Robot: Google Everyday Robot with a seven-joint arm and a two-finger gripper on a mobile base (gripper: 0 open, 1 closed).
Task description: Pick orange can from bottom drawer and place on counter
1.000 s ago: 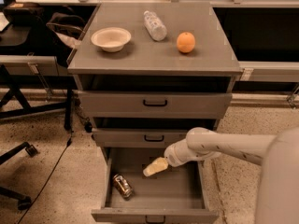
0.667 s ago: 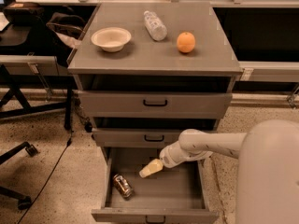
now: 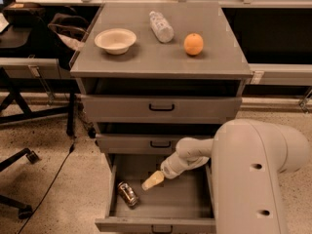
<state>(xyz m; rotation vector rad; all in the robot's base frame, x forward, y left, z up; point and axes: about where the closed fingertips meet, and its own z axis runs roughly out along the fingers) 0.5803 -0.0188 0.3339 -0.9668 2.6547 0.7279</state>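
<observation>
Can (image 3: 127, 194) is lying on its side, front-left in the open bottom drawer (image 3: 185, 202). Claw (image 3: 152, 180) hangs inside the drawer just right of it, not touching, and honestly I can't tell if it's open or closed. Up on the counter (image 3: 156, 60): bowl (image 3: 115, 39), bottle (image 3: 161, 26), orange (image 3: 193, 44).

Nothing readable is showing anywhere; the pincer (image 3: 152, 180) is hovering inside the bottom drawer (image 3: 187, 201), near the orange can (image 3: 127, 194).
</observation>
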